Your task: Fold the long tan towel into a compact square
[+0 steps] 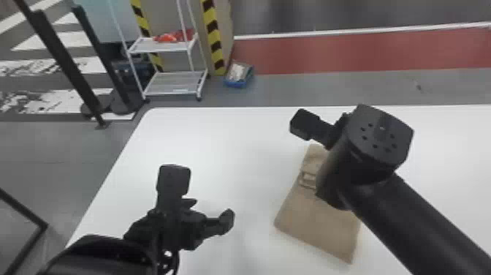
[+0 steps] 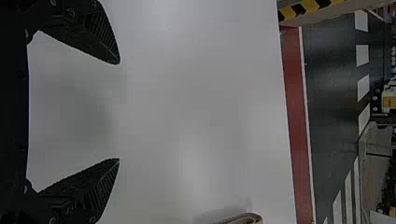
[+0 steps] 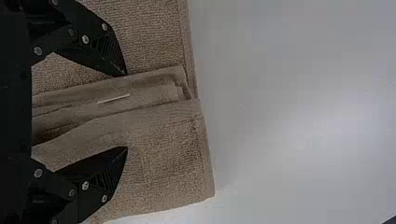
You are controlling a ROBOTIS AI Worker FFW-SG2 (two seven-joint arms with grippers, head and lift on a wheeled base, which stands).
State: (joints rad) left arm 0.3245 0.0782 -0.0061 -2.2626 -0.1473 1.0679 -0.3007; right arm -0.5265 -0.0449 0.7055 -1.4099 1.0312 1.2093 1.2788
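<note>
White table (image 1: 219,139); towel (image 1: 318,223) part-folded, prob. mid-fold; R gripper (image 3: 126,111) over it, fingers spread; L gripper (image 2: 119,111) well apart, spread too; next needs: pinch flap (image 3: 163,154), square up.

White table (image 1: 219,139), grey floor (image 1: 36,146), red band (image 1: 328,55) along a white line (image 1: 310,34), white cart (image 1: 160,49) with 2 shelves, 2 yellow-and-black strips (image 1: 214,36), blue bin (image 1: 235,84), 2 black posts (image 1: 60,55).

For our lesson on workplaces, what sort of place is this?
Probably a workshop or robotics lab: hazard-striped posts, a wheeled wire-shelf cart and a red floor lane lie beyond the white table.
</note>
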